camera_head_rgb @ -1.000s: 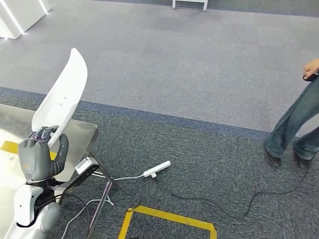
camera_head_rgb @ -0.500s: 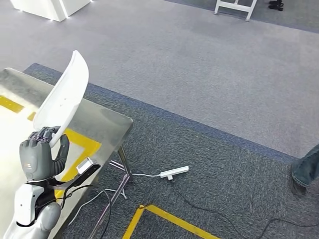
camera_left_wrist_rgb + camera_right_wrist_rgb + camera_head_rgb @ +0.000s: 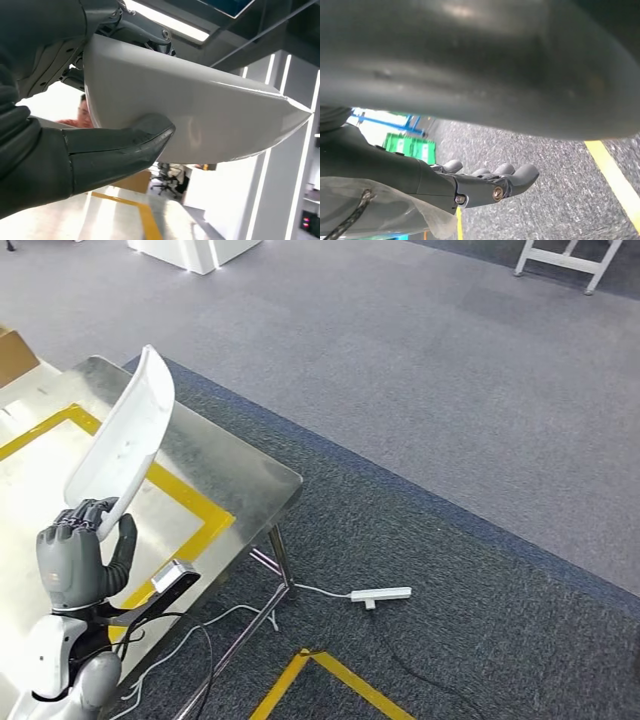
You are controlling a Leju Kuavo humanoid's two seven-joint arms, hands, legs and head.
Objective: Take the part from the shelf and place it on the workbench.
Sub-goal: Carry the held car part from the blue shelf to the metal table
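Observation:
The part (image 3: 124,440) is a long, curved white shell. My left hand (image 3: 79,560) grips its lower end, and it stands up tilted over the steel workbench (image 3: 226,470), which is marked with a yellow tape rectangle. In the left wrist view the part (image 3: 196,115) lies across the hand, with the thumb (image 3: 113,150) pressed against its pale face. In the right wrist view my right hand (image 3: 490,182) hangs over grey carpet, fingers stretched out and holding nothing.
A white power strip (image 3: 381,594) and its cable lie on the carpet right of the bench leg. Yellow floor tape (image 3: 332,675) runs below it. A cardboard box (image 3: 15,355) sits at the bench's far left. A person (image 3: 85,107) is visible beyond the bench in the left wrist view.
The whole picture has shifted as the camera turned: more of the workbench has come into view at the left, and the person's legs at the right have gone out of frame. My left hand still holds the part.

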